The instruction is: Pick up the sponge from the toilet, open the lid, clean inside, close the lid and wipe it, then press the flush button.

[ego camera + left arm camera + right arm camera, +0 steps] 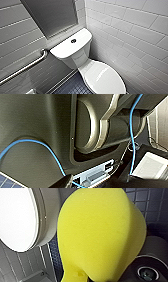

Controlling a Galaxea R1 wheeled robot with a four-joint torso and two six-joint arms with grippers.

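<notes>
On the toilet (pixel 76 60), the lid (pixel 106 76) lies closed: white, glossy, oval, stiff and probably slippery, so its front rim is the place to lift it. The sponge (pixel 100 235) hangs beside the bowl (pixel 48 218) over the dark tiled floor (pixel 152 203); bright yellow, rounded, I judge it light and soft. The right pincer seems clenched on its narrow end, as nothing else carries it. The flush button (pixel 73 40), 1 small dark disc, sits on the tank top (pixel 62 50).

Dark floor (pixel 72 87) of small square tiles, with a white toilet (pixel 75 60) standing directly on it. On the flat white tank top (pixel 62 48), a small dark flush button (pixel 73 40) near the middle.
</notes>
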